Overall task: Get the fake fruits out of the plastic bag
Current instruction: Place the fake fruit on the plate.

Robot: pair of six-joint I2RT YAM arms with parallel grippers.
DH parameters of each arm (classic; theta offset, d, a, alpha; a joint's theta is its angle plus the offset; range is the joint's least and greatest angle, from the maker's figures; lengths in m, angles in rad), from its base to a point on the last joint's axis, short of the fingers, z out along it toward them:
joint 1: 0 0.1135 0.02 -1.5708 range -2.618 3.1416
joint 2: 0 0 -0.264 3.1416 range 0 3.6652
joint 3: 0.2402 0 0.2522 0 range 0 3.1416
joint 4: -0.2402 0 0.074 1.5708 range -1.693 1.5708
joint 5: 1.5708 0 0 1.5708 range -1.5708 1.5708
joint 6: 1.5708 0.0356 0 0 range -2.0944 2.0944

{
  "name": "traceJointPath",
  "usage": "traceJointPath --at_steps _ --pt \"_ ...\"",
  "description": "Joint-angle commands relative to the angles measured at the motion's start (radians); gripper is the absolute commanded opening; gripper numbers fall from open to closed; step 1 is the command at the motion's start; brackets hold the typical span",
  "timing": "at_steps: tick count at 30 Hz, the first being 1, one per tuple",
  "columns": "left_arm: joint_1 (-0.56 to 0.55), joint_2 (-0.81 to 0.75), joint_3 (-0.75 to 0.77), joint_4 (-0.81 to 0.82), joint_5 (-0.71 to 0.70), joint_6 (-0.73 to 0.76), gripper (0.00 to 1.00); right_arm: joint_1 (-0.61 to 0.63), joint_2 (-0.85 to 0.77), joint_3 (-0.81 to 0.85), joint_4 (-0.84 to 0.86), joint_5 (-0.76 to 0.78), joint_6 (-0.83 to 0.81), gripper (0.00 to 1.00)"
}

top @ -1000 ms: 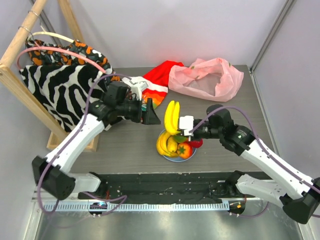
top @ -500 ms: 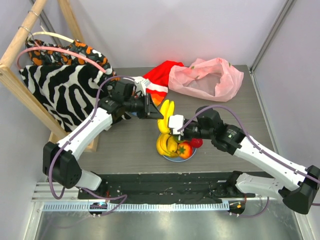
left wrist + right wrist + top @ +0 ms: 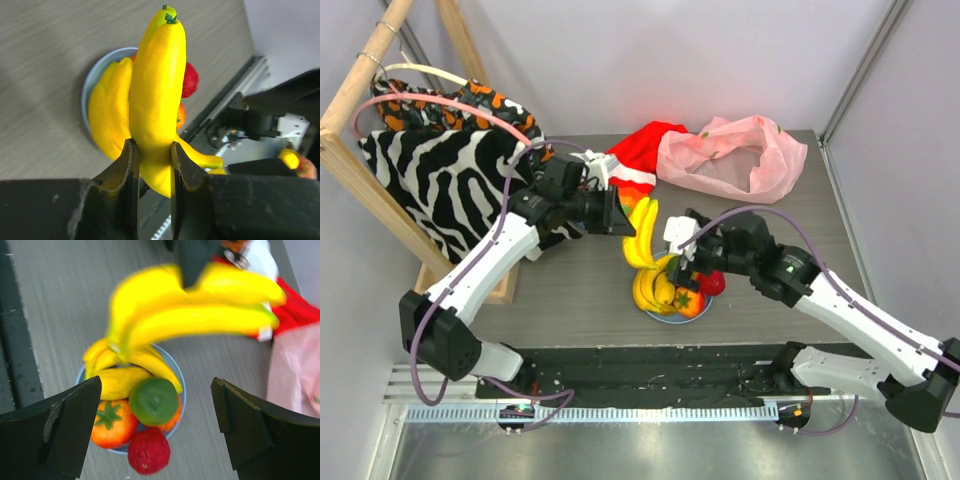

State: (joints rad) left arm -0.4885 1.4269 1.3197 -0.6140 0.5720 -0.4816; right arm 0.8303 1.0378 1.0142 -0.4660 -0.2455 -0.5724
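Note:
My left gripper (image 3: 152, 150) is shut on the middle of a yellow banana bunch (image 3: 157, 85) and holds it above the light-blue plate (image 3: 95, 75). From above, the bunch (image 3: 640, 232) hangs tilted over the plate (image 3: 665, 318) in the left gripper (image 3: 623, 218). The right gripper (image 3: 156, 390) stands wide open over the plate (image 3: 181, 380), holding nothing. Beneath it lie another banana bunch (image 3: 120, 382), a green round fruit (image 3: 153, 401), an orange-red fruit with a green top (image 3: 114, 423) and a red round fruit (image 3: 148, 451). The pink plastic bag (image 3: 730, 155) lies crumpled at the back right.
A red cloth (image 3: 642, 158) lies beside the bag, behind the plate. A wooden rack (image 3: 350, 150) with a zebra-striped cloth (image 3: 430, 180) stands at the left. A black rail (image 3: 650, 360) runs along the table's near edge.
The right gripper held the banana bunch upright and has now let go and opened. The left gripper closed on the bunch, which now tilts over the plate.

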Motion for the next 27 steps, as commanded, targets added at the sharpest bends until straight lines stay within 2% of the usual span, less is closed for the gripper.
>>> traceJointPath --at_steps 1,3,5,8,11,20,27 --pt "-0.024 -0.086 0.006 -0.135 -0.197 0.1 0.0 -0.115 -0.103 0.038 -0.034 0.124 0.169 1.0" --pt "-0.047 -0.109 -0.049 -0.15 -0.225 0.051 0.0 -0.181 -0.12 0.015 0.013 0.262 0.283 1.0" --pt "-0.108 -0.092 -0.045 -0.179 -0.337 0.0 0.0 -0.2 -0.096 -0.005 0.041 0.427 0.304 1.0" --pt "-0.183 -0.025 0.031 -0.21 -0.435 -0.061 0.0 -0.203 -0.015 0.024 0.03 0.6 0.336 1.0" --pt "-0.228 0.036 0.119 -0.265 -0.529 -0.12 0.0 -0.207 0.033 0.057 0.021 0.678 0.377 1.0" --pt "-0.262 0.159 0.188 -0.311 -0.566 -0.222 0.0 -0.246 0.007 0.035 0.012 0.621 0.402 0.99" --pt "-0.283 0.224 0.191 -0.28 -0.564 -0.233 0.0 -0.249 -0.013 -0.009 0.029 0.598 0.394 0.99"
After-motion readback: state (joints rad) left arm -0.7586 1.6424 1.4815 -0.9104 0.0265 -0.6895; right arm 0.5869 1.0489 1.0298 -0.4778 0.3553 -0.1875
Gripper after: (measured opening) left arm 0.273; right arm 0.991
